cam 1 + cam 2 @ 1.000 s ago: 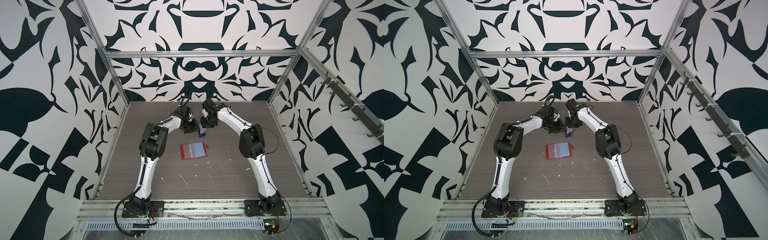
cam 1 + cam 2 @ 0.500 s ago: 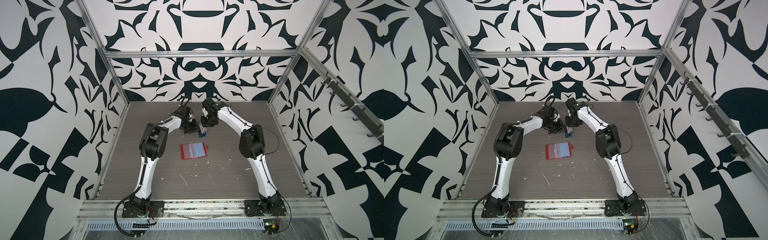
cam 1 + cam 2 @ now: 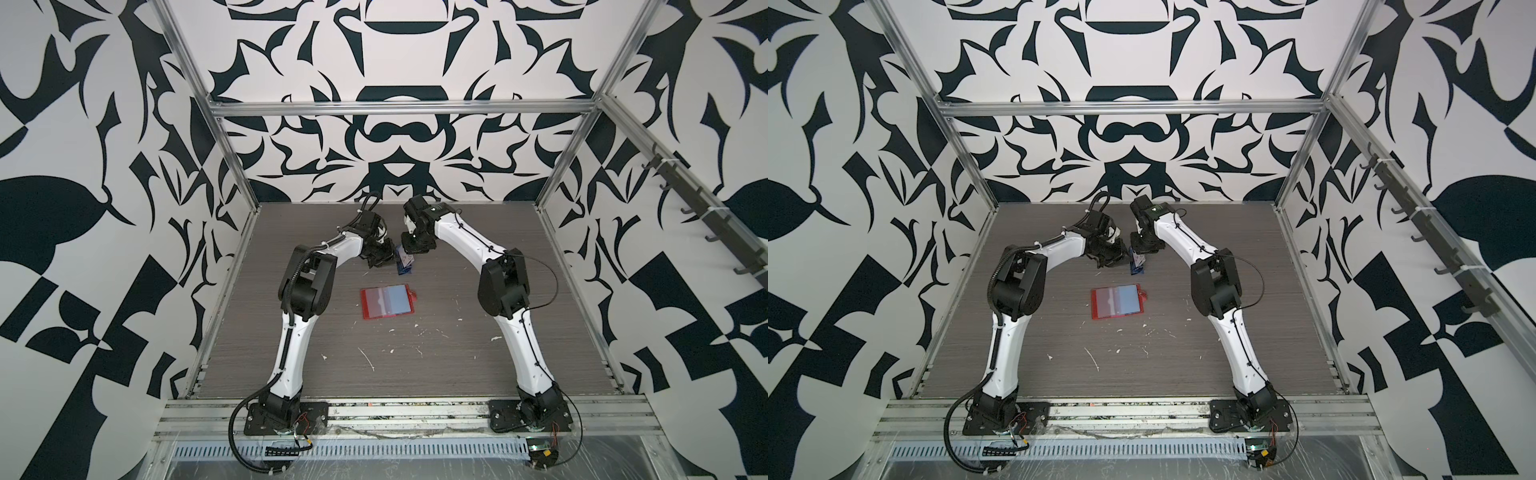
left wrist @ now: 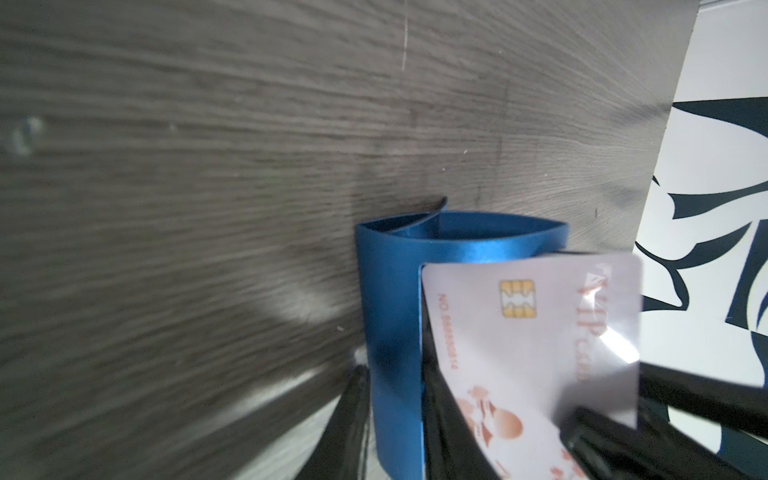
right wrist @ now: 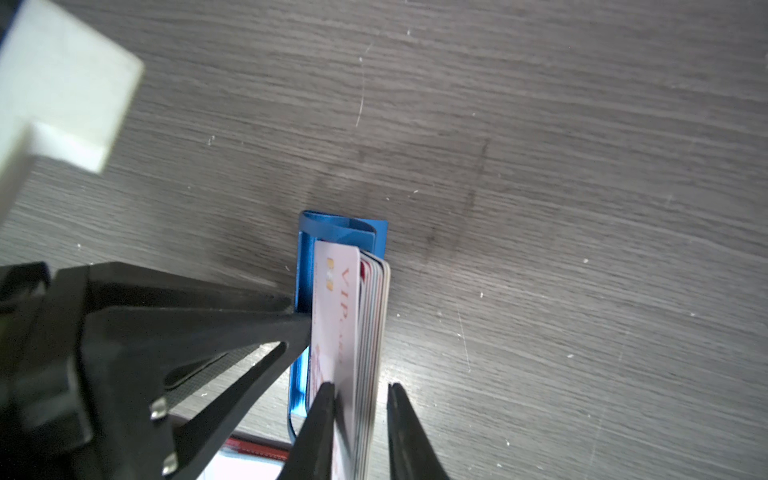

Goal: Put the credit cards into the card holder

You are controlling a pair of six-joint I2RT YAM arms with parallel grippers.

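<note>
Pickup step: my left gripper (image 4: 392,395) clamps the blue rack (image 4: 390,282), while my right gripper (image 5: 360,388) straddles the credit cards (image 5: 353,299), jaws not yet closed. Next I'd squeeze and lift straight up.

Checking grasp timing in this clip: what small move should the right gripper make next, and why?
Probably close the right gripper on the upright stack of plastic credit cards: its fingers straddle the stack, one not yet touching, while the left gripper clamps the shiny blue rack.

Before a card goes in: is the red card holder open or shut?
Open. The card holder lies spread flat on the table, clear sleeve pages up, snap tab out at its side.
</note>
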